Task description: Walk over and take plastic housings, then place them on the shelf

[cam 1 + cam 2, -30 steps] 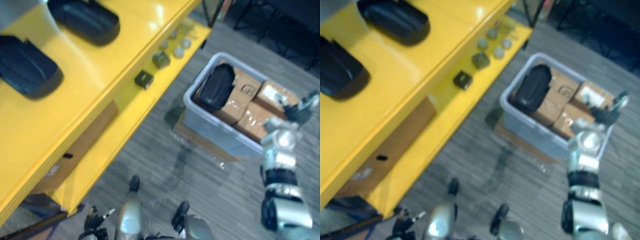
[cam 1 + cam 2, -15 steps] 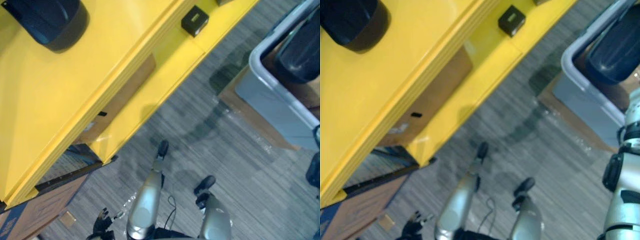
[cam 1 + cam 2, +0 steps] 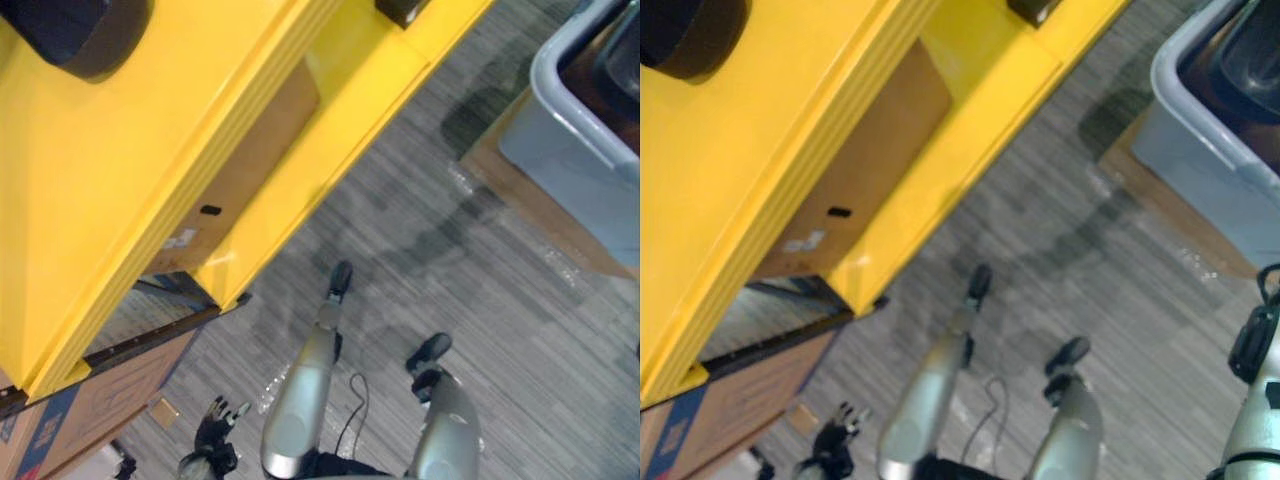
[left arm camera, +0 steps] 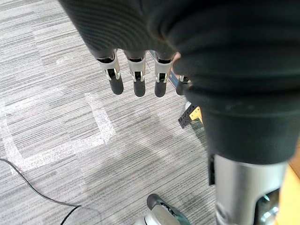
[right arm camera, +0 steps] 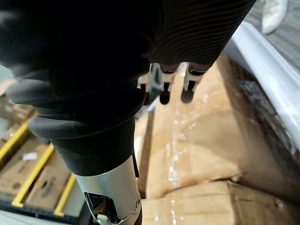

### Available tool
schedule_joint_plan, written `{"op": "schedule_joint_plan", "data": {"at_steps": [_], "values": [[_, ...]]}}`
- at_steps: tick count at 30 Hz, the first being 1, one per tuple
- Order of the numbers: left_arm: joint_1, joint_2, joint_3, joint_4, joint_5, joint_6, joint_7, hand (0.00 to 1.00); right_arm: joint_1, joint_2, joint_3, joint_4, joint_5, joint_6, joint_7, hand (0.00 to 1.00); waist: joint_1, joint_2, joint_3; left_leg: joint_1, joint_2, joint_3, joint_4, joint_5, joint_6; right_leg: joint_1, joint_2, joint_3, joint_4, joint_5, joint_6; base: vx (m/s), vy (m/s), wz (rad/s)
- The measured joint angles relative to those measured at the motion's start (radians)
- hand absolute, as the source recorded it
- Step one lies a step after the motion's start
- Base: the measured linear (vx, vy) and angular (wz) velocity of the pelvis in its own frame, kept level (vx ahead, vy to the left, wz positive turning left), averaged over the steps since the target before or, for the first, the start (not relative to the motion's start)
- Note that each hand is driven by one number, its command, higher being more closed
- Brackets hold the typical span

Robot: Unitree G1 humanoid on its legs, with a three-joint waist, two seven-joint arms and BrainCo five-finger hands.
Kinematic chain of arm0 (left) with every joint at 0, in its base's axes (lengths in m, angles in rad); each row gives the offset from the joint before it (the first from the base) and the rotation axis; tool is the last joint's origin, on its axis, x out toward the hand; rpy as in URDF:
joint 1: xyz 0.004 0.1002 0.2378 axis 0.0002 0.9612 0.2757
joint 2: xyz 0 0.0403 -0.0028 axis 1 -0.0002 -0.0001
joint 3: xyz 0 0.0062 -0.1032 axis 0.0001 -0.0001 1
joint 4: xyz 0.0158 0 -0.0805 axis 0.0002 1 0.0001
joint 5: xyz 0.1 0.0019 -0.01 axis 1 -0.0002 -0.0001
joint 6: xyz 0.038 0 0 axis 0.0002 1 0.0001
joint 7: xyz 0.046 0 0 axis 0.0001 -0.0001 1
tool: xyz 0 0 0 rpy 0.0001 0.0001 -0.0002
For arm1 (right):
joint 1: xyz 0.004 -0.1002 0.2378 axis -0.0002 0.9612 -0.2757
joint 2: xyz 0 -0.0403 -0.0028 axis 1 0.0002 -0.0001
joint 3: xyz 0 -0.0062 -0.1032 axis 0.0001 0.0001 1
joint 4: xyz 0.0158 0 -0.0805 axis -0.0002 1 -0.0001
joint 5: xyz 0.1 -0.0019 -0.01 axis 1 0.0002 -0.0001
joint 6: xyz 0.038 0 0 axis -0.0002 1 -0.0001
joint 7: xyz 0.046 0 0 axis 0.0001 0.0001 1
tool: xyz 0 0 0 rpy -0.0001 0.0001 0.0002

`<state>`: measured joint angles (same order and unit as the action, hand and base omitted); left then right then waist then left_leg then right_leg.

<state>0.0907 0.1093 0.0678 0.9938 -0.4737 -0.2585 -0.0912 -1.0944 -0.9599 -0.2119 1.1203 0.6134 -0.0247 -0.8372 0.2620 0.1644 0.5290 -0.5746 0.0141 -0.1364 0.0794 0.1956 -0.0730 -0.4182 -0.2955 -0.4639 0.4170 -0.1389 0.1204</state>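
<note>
Both slack-fingered and empty: my left robot hand (image 4: 135,75) away from the pale grey plastic bin (image 3: 570,170), right robot hand (image 5: 190,84) apparently over it. I'd centre above its black plastic housing (image 3: 1252,50) before curling.

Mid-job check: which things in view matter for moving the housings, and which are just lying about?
Job:
- black housing on the yellow shelf
- second housing in the grey bin
- left hand and right hand, both open, empty

Lying about:
- small black block on the lower shelf board
- cardboard box under the shelf
- taped cartons in the bin
</note>
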Motion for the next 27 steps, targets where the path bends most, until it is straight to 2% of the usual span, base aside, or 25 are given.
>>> {"op": "schedule_joint_plan", "data": {"at_steps": [6, 12, 18, 27], "values": [[0.000, -0.002, 0.000, 0.000, -0.001, -0.003, -0.023, 0.00, -0.027, -0.034, 0.022, -0.021, -0.069, -0.064, -0.053, 0.00, 0.006, 0.001, 0.000, -0.021, -0.003, -0.017, 0.003, 0.002, -0.003, -0.017, 0.000, -0.002, 0.010, -0.007, -0.005, -0.01, -0.030, 0.06], [-0.005, -0.002, 0.000, 0.000, -0.031, -0.008, -0.043, 0.00, -0.028, -0.050, 0.048, -0.049, -0.090, -0.081, -0.055, 0.00, 0.014, 0.003, -0.002, -0.021, -0.007, -0.027, 0.007, 0.002, -0.003, -0.017, -0.003, -0.001, 0.015, -0.023, -0.002, -0.03, -0.027, 0.04], [-0.005, -0.010, -0.007, 0.005, -0.031, -0.026, -0.046, 0.00, -0.026, -0.050, 0.070, -0.046, -0.083, -0.080, 0.004, 0.00, 0.040, 0.037, -0.025, -0.022, -0.008, -0.031, 0.007, 0.002, -0.004, -0.018, -0.003, -0.003, 0.021, -0.026, -0.004, -0.02, -0.017, 0.01], [-0.005, -0.011, -0.050, 0.009, -0.032, -0.030, -0.058, 0.00, -0.027, -0.050, 0.134, -0.040, -0.039, -0.077, 0.081, 0.00, 0.064, 0.049, -0.033, -0.032, -0.011, -0.046, 0.007, 0.003, -0.004, -0.023, -0.005, -0.012, 0.028, -0.037, -0.004, -0.01, -0.015, 0.04]]}}
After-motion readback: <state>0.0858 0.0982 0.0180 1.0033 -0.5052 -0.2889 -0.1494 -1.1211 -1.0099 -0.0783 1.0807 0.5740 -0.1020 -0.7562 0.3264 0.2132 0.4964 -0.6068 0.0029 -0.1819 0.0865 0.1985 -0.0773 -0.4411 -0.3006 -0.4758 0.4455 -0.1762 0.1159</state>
